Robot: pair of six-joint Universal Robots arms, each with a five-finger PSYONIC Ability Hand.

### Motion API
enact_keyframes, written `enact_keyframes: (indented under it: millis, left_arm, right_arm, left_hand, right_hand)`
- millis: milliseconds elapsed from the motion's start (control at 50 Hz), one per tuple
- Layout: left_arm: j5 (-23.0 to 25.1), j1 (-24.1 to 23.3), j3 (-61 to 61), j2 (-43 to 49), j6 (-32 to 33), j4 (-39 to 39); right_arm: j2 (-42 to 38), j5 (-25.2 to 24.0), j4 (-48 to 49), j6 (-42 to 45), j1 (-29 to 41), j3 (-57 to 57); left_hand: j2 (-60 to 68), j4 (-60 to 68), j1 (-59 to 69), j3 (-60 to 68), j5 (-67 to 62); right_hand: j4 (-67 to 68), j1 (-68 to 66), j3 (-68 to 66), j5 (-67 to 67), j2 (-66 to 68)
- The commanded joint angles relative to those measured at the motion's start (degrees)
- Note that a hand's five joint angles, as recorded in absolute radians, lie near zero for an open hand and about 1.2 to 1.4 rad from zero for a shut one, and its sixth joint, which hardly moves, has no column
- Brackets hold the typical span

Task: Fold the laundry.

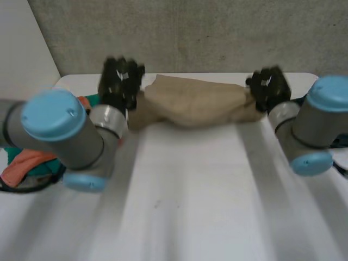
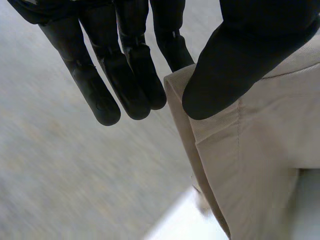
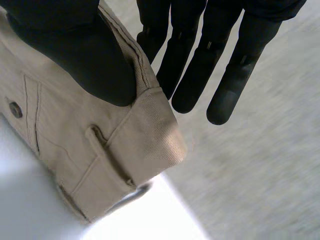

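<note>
At the upper middle of the frame, beige cotton trousers point(image 1: 196, 102) stretched along the white table's point(image 1: 190, 196) far edge. The left hand point(image 1: 120, 81) pinched one end and the right hand point(image 1: 269, 87) the waistband, each with thumb against straight fingers.

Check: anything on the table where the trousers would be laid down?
Nothing visible. Both the left hand and right hand pinch the trousers; the table before them is bare. Other clothes lie beside the left arm.
</note>
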State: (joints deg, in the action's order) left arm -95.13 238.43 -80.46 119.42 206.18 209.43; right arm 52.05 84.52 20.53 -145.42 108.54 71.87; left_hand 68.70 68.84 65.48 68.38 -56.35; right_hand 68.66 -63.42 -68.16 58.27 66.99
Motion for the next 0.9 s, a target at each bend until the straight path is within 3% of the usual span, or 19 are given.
enact_keyframes:
  millis: [20,200,280,340,420,520,620,640,660,680,840,900]
  left_arm:
    - [-0.8,-2.8,-4.5,-4.1,0.0,-14.5]
    - [-3.7,-4.2,-9.6,-19.7,0.6,-39.5]
    - [-3.1,-9.6,-13.0,-27.0,0.5,-58.6]
    - [-3.0,-12.5,-14.5,-28.4,0.5,-63.3]
    - [-3.3,-13.4,-14.5,-26.9,0.8,-57.6]
    - [-3.4,-13.3,-11.1,-19.3,0.9,-49.8]
    - [-3.7,-12.6,-5.0,-12.7,1.0,-46.0]
    - [-3.6,-12.3,-4.0,-12.1,1.1,-46.0]
    - [-3.3,-11.9,-2.3,-11.1,1.3,-45.4]
    - [-3.1,-11.7,-1.5,-10.4,1.6,-45.1]
    - [-1.5,-8.2,7.9,-1.0,9.4,-34.2]
    - [3.9,-7.1,10.9,4.2,13.2,-29.8]
  right_arm:
    - [2.6,0.6,-3.8,5.6,0.2,7.2]
    - [21.1,0.2,-27.9,12.0,-0.3,13.9]
    - [30.1,0.4,-44.0,19.5,-0.5,19.6]
    - [34.6,0.2,-47.6,27.4,-3.0,25.2]
    - [35.6,0.2,-45.1,32.0,-6.7,29.3]
    - [34.3,-0.2,-39.4,28.7,-7.7,30.0]
    - [27.2,-0.1,-34.4,24.4,-7.0,29.9]
    - [26.7,-0.2,-33.9,24.0,-7.0,30.1]
    - [26.5,-0.2,-33.0,23.4,-6.9,30.4]
    - [26.5,-0.2,-32.7,23.3,-6.9,30.6]
    - [26.6,-0.7,-29.7,23.2,-6.1,32.4]
    - [26.7,-1.5,-28.3,23.1,-6.1,33.2]
  left_hand:
    - [11.3,11.2,14.5,11.6,-13.7]
    - [11.3,11.2,14.5,11.6,-13.7]
    - [11.3,11.2,14.5,11.6,-13.7]
    - [11.3,11.2,14.5,11.6,-13.7]
    - [11.3,11.2,14.5,11.6,-13.7]
    - [11.3,11.2,14.5,11.6,-13.7]
    - [11.3,11.2,14.5,11.6,-13.7]
    - [-3.3,-3.5,-0.1,-3.0,1.0]
    - [-48.9,-49.1,-45.7,-48.6,46.6]
    - [-58.7,-58.8,-55.5,-58.4,56.3]
    - [-55.5,-55.6,-52.2,-55.1,53.1]
    - [-54.6,-54.8,-51.4,-54.3,52.3]
  right_hand:
    - [11.3,-16.6,-11.8,11.7,13.0]
    - [11.3,-16.6,-11.8,11.7,13.0]
    - [11.3,-16.6,-11.8,11.7,13.0]
    - [11.3,-16.6,-11.8,11.7,13.0]
    - [11.3,-16.6,-11.8,11.7,13.0]
    - [11.3,-16.6,-11.8,11.7,13.0]
    - [11.3,-16.6,-11.8,11.7,13.0]
    - [11.3,-16.6,-11.8,11.7,13.0]
    - [11.3,-16.6,-11.8,11.7,13.0]
    - [11.3,-16.6,-11.8,11.7,13.0]
    - [11.3,-16.6,-11.8,11.7,13.0]
    - [11.3,-16.6,-11.8,11.7,13.0]
